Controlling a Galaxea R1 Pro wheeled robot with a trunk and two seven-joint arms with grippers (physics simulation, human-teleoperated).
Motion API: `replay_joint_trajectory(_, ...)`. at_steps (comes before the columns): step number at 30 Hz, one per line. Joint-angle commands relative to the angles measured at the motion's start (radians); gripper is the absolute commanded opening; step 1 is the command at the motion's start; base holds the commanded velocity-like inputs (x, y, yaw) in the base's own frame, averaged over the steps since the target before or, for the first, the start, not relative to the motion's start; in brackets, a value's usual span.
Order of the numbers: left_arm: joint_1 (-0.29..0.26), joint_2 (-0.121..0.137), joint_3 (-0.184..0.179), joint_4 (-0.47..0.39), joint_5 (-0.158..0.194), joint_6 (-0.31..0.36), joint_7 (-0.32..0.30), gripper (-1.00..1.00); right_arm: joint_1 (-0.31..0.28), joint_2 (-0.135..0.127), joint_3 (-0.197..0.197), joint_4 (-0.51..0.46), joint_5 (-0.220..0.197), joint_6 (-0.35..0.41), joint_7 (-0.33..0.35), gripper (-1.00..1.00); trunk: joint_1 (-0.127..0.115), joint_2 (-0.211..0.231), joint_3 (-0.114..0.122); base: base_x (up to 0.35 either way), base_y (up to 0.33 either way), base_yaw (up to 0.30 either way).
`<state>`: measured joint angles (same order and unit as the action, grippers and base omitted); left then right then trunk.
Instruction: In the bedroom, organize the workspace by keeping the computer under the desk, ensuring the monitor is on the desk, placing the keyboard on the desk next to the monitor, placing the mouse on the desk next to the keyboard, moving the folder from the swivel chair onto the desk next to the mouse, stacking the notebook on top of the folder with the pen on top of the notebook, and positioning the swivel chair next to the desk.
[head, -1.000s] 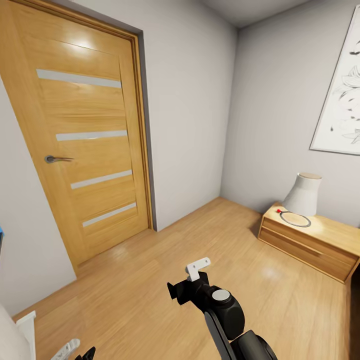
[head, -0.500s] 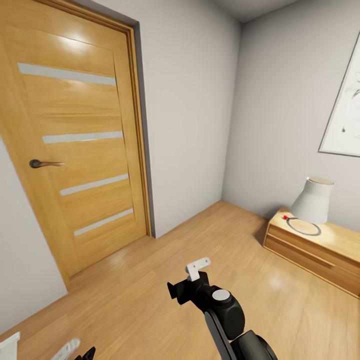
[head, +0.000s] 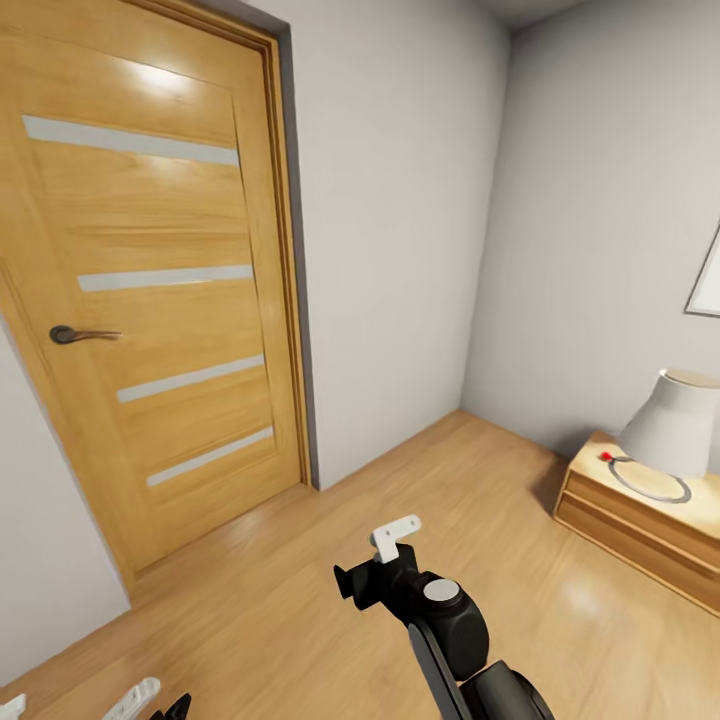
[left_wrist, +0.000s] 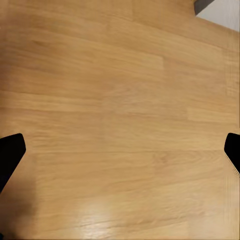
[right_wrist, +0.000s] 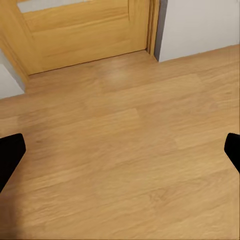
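Desk unseen; both grippers (left_wrist: 120, 150) (right_wrist: 120, 150) spread wide, empty, over floor (head: 300, 580); door (head: 150, 300) at ten o'clock.

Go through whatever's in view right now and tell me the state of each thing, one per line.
Door: closed, handle level.
Lamp: upright on the nightstand, not visibly lit.
Nightstand drawer: shut.
Left gripper: jaws wide apart, empty, over bare floor.
Right gripper: jaws wide apart, empty, facing the floor by the door.

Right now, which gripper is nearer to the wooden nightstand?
Right. The right gripper is mid-floor, toward the nightstand; the left gripper is far opposite, nearer the door.
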<state>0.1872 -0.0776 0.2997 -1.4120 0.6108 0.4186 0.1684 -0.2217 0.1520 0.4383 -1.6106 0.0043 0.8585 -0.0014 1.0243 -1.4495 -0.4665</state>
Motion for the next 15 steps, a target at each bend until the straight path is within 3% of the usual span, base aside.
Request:
replay_joint_trajectory(1, 0.000, -0.001, 0.001, -0.002, 0.011, 0.005, 0.006, 1.00, -0.001, 0.000, 0.001, -0.001, 0.001, 0.004, 0.000, 1.00, 0.001, -0.001, -0.001, 0.341, -0.084, 0.252)
replay_joint_trajectory(15, 0.000, -0.001, 0.001, -0.002, 0.010, 0.005, 0.007, 1.00, -0.001, 0.000, 0.001, 0.000, 0.003, 0.000, -0.001, 1.00, 0.001, -0.001, -0.001, 0.341, -0.097, 0.272)
